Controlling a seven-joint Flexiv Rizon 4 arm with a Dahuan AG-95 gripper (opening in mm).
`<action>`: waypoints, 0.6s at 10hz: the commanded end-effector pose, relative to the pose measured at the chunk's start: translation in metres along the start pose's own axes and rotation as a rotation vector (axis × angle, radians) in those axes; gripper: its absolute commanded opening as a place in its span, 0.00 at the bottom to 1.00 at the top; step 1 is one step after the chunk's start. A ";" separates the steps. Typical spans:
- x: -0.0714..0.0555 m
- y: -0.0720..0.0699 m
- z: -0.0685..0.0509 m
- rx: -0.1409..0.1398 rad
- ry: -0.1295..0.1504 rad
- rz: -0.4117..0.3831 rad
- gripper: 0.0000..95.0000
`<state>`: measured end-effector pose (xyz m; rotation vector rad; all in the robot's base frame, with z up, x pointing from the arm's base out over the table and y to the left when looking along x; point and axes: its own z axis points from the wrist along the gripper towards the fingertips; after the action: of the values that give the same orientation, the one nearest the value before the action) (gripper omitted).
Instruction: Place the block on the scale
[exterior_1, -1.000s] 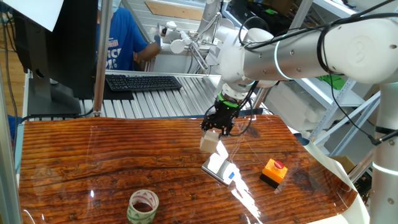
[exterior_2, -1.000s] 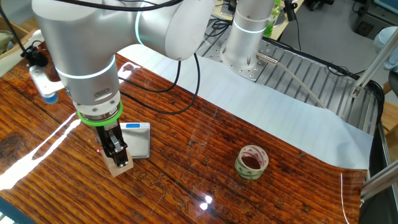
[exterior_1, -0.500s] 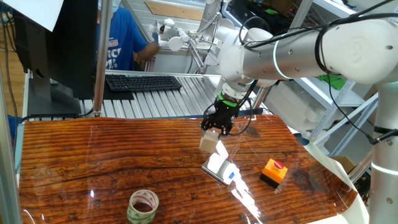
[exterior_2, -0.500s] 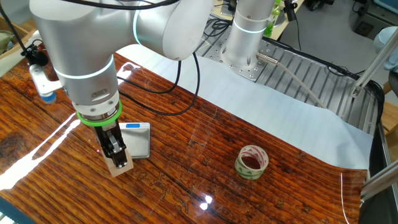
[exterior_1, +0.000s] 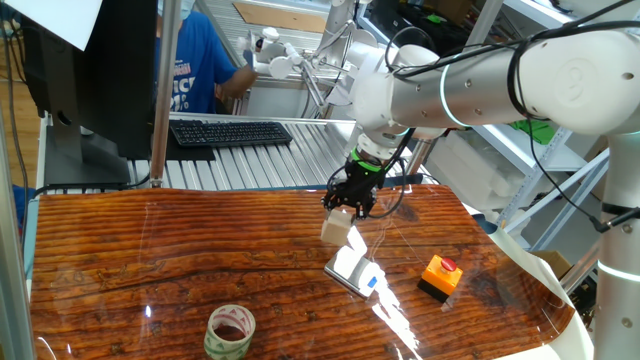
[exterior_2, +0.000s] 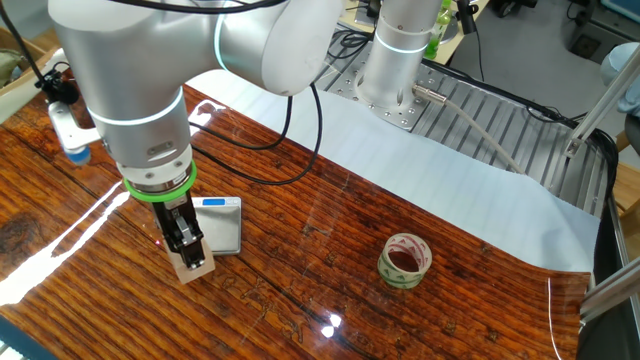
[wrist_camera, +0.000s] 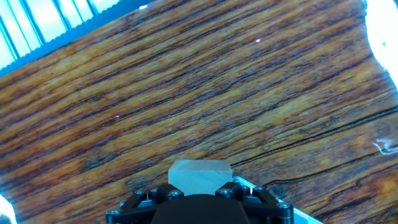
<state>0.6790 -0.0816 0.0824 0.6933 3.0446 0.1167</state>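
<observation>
The block (exterior_1: 336, 228) is a small tan wooden cube held between my gripper's fingers, a little above the wooden table. It also shows in the other fixed view (exterior_2: 191, 266) and in the hand view (wrist_camera: 199, 175). My gripper (exterior_1: 347, 212) is shut on it; it shows in the other fixed view too (exterior_2: 186, 246). The scale (exterior_1: 353, 271) is a thin silver plate with a blue mark, lying on the table just beside and below the block. In the other fixed view the scale (exterior_2: 219, 223) lies right beside the gripper. A corner of it shows in the hand view (wrist_camera: 247, 183).
An orange box with a red button (exterior_1: 441, 275) sits right of the scale. A roll of tape (exterior_1: 230, 331) lies near the front edge; it also shows in the other fixed view (exterior_2: 404, 260). A keyboard (exterior_1: 230, 132) and a person are behind the table.
</observation>
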 end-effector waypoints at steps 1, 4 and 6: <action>0.001 0.000 0.000 0.003 0.001 0.008 0.00; 0.001 0.000 0.000 0.006 0.008 0.031 0.00; 0.001 0.000 0.000 0.011 0.005 0.039 0.00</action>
<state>0.6799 -0.0813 0.0816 0.7656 3.0385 0.1002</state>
